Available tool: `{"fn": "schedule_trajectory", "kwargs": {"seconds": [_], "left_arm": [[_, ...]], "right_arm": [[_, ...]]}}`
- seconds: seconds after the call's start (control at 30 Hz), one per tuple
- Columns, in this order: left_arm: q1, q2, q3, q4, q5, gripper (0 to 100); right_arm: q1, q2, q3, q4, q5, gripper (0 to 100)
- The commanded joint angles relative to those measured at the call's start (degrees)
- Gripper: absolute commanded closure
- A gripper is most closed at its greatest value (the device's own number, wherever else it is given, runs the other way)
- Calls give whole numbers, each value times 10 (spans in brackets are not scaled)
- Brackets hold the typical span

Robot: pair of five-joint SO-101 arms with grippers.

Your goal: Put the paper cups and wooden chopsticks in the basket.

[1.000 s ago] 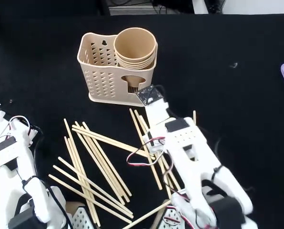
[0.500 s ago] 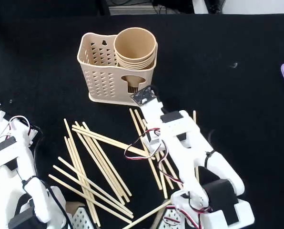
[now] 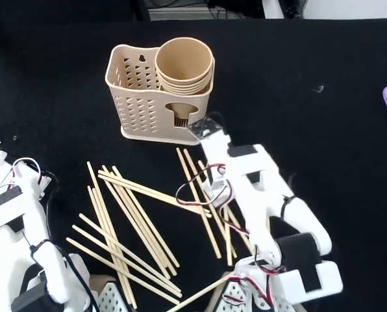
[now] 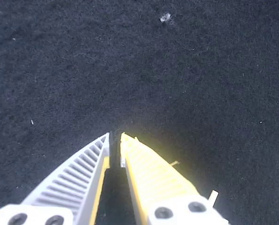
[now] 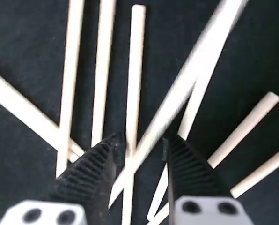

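Wooden chopsticks lie scattered on the cloth near the basket. Your right gripper, partly open, straddles crossed sticks: closing may pinch several or flick one away. Left gripper is closed.

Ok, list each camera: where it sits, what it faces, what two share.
High view: fixed above, looking down on basket, paper cups, chopsticks, left arm, right arm.
Left wrist view: on left arm, facing black table past shut left gripper.
Right wrist view: on right arm, facing chopsticks past open right gripper.
Shared: high and right wrist views both show chopsticks.
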Motion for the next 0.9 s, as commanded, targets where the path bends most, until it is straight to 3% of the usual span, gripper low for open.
{"fn": "schedule_trajectory", "kwargs": {"seconds": [0.0,0.13,0.27,0.53,0.87], "left_arm": [[0,-15,-17,-10,-1,948],[0,-15,-17,-10,-1,948],[0,-15,-17,-10,-1,948],[0,-15,-17,-10,-1,948],[0,-15,-17,-10,-1,948]], "right_arm": [[-28,8,-23,14,18,868],[-34,9,-22,12,23,883],[-34,7,-22,10,24,990],[40,-44,-39,10,19,988],[15,-165,-18,28,18,988]]}}
